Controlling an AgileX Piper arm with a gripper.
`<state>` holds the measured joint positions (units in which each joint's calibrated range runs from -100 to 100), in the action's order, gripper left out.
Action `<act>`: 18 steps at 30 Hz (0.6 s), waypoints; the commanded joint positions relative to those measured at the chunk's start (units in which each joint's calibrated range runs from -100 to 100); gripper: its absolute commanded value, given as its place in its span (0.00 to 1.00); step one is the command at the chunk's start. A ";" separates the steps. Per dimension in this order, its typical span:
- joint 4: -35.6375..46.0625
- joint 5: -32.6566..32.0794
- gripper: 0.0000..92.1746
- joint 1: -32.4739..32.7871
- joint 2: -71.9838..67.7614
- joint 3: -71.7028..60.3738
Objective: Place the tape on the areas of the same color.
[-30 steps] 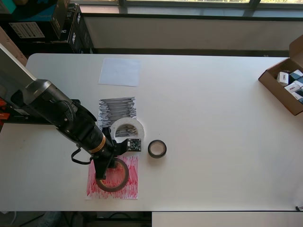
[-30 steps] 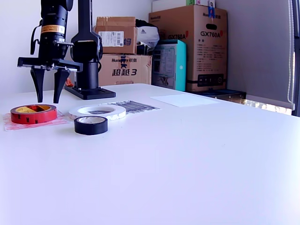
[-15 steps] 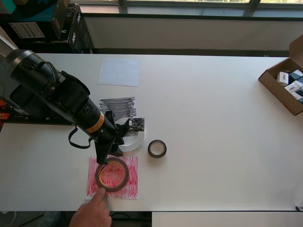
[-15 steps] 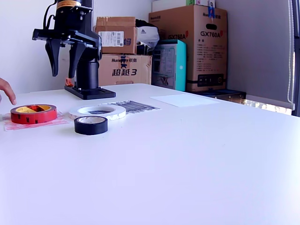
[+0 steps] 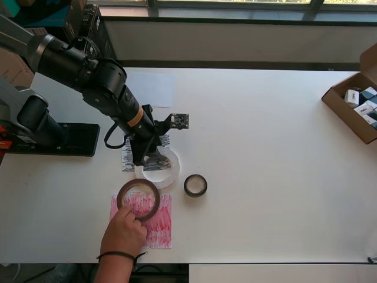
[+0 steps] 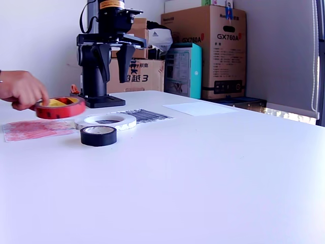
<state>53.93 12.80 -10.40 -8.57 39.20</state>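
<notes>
the gripper (image 6: 112, 65) has swung, jaws apart and empty, from the red patch (image 5: 159, 224) to above the white ring (image 5: 157, 167), while a hand (image 5: 125, 233) lifts the reddish-brown roll (image 5: 139, 200) off; nothing now sits matched, with the black roll (image 5: 195, 186) on bare table.

Your black, thick-jointed robot arm (image 5: 76, 65) fills the overhead view's upper left, rising from a flat black base plate (image 5: 59, 140). An orange band (image 5: 136, 117) rings its wrist, with a looping black cable (image 5: 111, 137) and small circuit board (image 5: 180, 121). A dark wristband (image 5: 118, 255) circles the hand (image 5: 125, 231) at lower left.
</notes>
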 commanded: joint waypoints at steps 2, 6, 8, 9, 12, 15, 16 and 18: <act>-0.52 -7.08 0.47 6.47 -0.41 -0.17; -0.60 -8.72 0.47 8.44 -0.51 0.47; -0.60 -9.54 0.47 9.08 -0.60 0.56; -0.60 -9.86 0.47 9.39 -0.60 0.56; -0.86 -10.11 0.47 9.94 -0.60 0.56; -1.03 -10.93 0.47 10.50 -0.60 0.19; -1.03 -11.01 0.47 10.73 -0.60 0.19; -1.03 -11.01 0.47 10.97 -0.60 0.37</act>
<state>52.71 2.09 0.28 -8.57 39.20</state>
